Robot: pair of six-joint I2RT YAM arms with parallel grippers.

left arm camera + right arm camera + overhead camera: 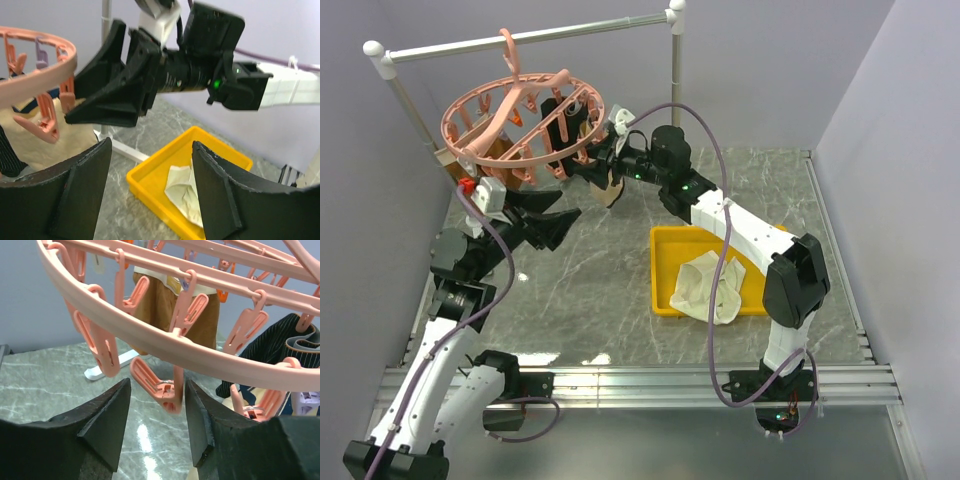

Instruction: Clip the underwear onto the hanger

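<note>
While underwear (710,285) lies crumpled, hanger (210,356) oval runs left-right.

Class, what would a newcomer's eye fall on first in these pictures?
The salmon-pink round hanger hanging from the white rail at back left, garments clipped on it, the right gripper open just under its ring. Next, the bright yellow tray at right, holding the pale underwear.

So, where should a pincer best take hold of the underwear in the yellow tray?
Probably a raised fold of the underwear, coming from straight above: it lies crumpled and loose, and the walls of the yellow tray would likely block a sideways approach.
</note>
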